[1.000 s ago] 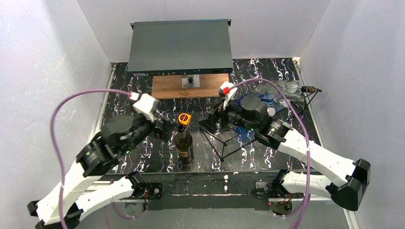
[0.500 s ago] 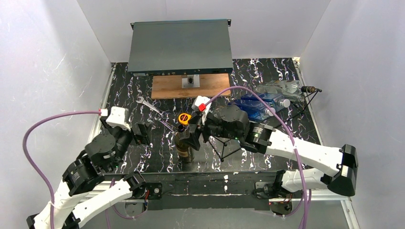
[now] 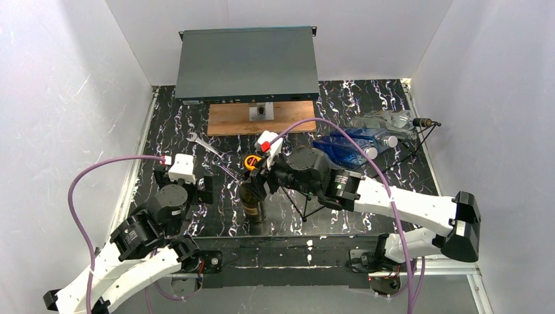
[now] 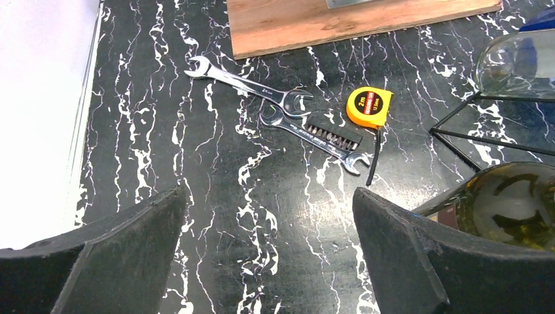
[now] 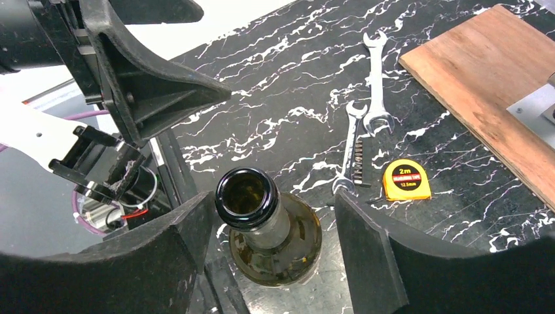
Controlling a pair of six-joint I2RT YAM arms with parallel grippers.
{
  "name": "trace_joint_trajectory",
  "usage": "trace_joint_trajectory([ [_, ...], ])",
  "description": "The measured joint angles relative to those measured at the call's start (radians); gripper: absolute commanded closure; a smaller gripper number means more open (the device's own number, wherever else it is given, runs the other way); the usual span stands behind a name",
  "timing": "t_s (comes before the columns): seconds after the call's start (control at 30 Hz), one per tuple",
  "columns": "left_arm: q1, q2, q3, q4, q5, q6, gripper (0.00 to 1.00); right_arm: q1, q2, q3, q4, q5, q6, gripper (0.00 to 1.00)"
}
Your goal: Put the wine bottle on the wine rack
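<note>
The wine bottle [image 3: 252,201] is dark green glass, open-mouthed, and stands upright near the table's front edge. In the right wrist view its mouth [image 5: 247,195] sits between my right gripper's fingers, close to the left one. My right gripper [image 3: 257,182] is open, straddling the neck. The black wire wine rack [image 3: 305,208] stands just right of the bottle, partly hidden under my right arm. My left gripper [image 3: 184,188] is open and empty, left of the bottle. In the left wrist view [image 4: 268,193] it shows the bottle [image 4: 517,203] and rack wire [image 4: 484,125] at the right.
An orange tape measure [image 3: 252,161] and two wrenches [image 3: 204,145] lie behind the bottle. A wooden board [image 3: 262,118] and a grey case [image 3: 247,62] are at the back. Plastic bottles [image 3: 353,145] lie at the back right by more black wire [image 3: 422,134].
My right gripper has swung left from the rack to the bottle's neck. My left gripper has pulled back to the left, away from the bottle.
</note>
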Motion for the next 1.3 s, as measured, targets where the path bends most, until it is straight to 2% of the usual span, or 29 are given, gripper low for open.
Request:
trace_joint_trajectory([
  [0.17, 0.000, 0.002, -0.021, 0.020, -0.013, 0.009, 0.02, 0.001, 0.022, 0.005, 0.007, -0.001, 0.009, 0.31],
  [0.27, 0.000, 0.001, -0.026, 0.038, -0.027, 0.018, 0.02, 0.002, 0.039, 0.005, 0.014, -0.005, 0.016, 0.46],
  [0.47, 0.000, 0.000, -0.038, 0.051, -0.038, 0.032, 0.02, 0.003, 0.048, 0.005, 0.025, -0.011, 0.021, 0.61],
  [0.6, 0.000, 0.000, -0.038, 0.061, -0.040, 0.042, 0.02, -0.001, 0.048, 0.005, 0.033, -0.006, 0.013, 0.85],
  [0.7, 0.000, 0.002, -0.038, 0.069, -0.041, 0.047, 0.02, 0.002, 0.048, 0.005, 0.033, -0.008, 0.010, 0.98],
  [0.93, 0.000, 0.002, -0.038, 0.072, -0.041, 0.052, 0.02, 0.002, 0.052, 0.019, 0.018, 0.005, -0.002, 0.99],
  [1.3, 0.000, 0.008, -0.039, 0.076, -0.041, 0.059, 0.02, -0.038, 0.111, 0.156, 0.004, 0.082, -0.035, 0.99],
])
